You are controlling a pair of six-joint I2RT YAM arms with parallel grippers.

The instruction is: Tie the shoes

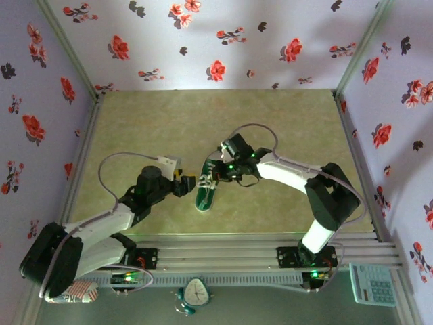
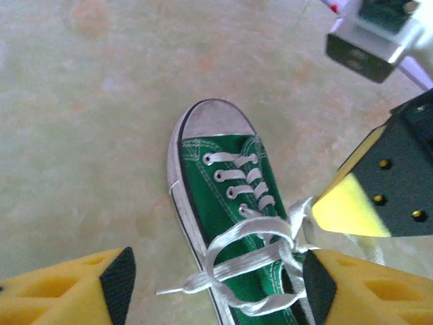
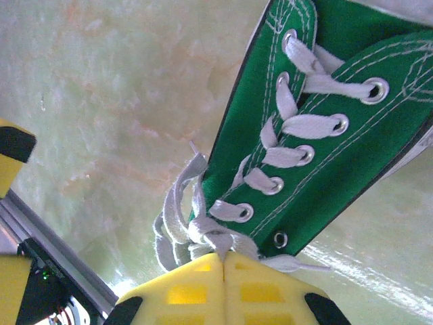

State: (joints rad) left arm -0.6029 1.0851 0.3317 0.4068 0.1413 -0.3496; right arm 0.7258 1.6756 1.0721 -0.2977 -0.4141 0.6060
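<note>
So, biggest thing first: the table (image 1: pixel 203 122) has our green sneaker (image 1: pixel 205 196) sitting just below the middle of the top view, right between the two arms. The left tool (image 2: pixel 218 281) hangs beside the shoe, left of the laces, at the bottom of its wrist view. Its fingers are spread wide with nothing between them.

The right tool (image 3: pixel 223 261) is pressed together at the bottom centre of its own view, and it looks like it's pinching the laces (image 2: pixel 250 237) right where they bunch up above the top eyelets.

Progress-wise, we'd say roughly halfway. The lacing is threaded neatly up the eyelets and there's a loose loop plus a crossing at the top. But nothing is snugged down, and one free end (image 2: pixel 169 291) just trails onto the table at lower left. We still need a proper bow pulled tight.
</note>
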